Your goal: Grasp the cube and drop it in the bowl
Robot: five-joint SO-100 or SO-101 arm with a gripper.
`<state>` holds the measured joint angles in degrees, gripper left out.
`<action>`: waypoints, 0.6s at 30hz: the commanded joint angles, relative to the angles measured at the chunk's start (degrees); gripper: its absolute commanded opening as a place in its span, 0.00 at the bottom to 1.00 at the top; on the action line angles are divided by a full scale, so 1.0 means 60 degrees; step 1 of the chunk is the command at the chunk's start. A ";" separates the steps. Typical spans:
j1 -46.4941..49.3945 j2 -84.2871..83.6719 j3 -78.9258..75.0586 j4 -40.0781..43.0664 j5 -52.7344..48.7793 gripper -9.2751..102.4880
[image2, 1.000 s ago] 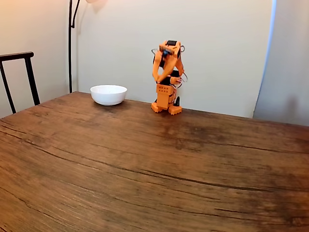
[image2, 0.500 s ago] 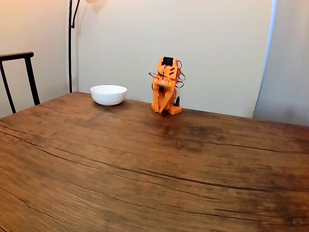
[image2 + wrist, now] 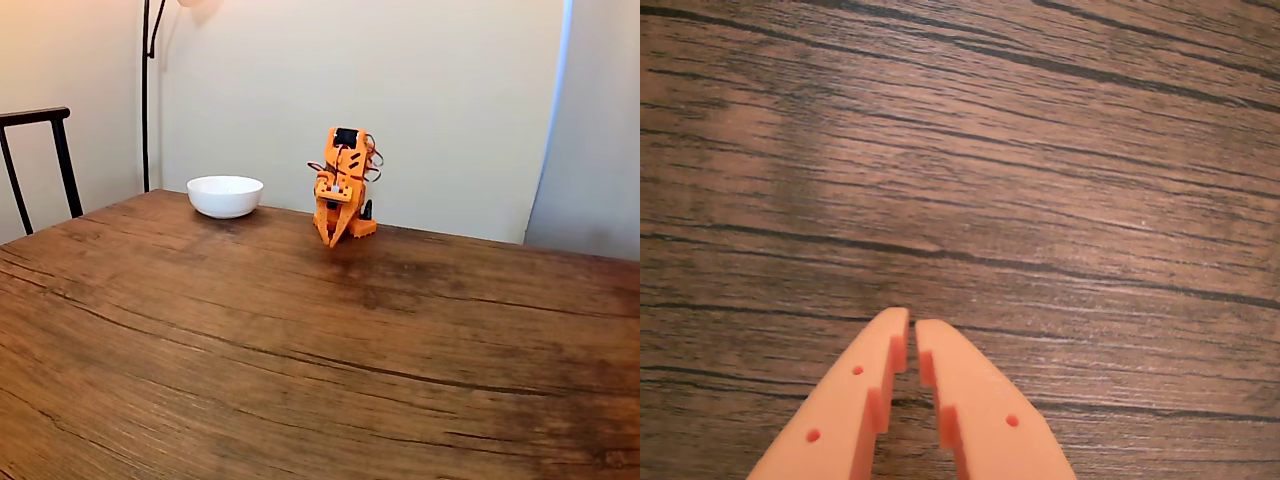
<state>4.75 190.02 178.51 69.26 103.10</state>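
One white bowl (image 3: 225,195). One orange arm (image 3: 342,190) with one hand (image 3: 911,322), two fingers (image 3: 980,410). One wooden table (image 3: 300,340). One chair (image 3: 40,150). One lamp pole (image 3: 146,95).

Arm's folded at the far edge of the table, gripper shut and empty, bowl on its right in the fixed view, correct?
Not the side: in the fixed view the bowl sits left of the arm. The rest holds; the gripper is shut with nothing between its fingers in the wrist view.

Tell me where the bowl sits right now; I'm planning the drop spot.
In the fixed view the bowl sits at the table's far edge, left of the orange arm's base, near the lamp pole by the wall.
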 commanded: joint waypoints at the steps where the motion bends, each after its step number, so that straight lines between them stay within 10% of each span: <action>1: 0.0073 0.0044 -0.0044 0.0000 -0.0015 0.08; 18: 0.0059 -0.0088 -0.0044 0.0015 0.0073 0.08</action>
<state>4.75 189.67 178.51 69.26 103.27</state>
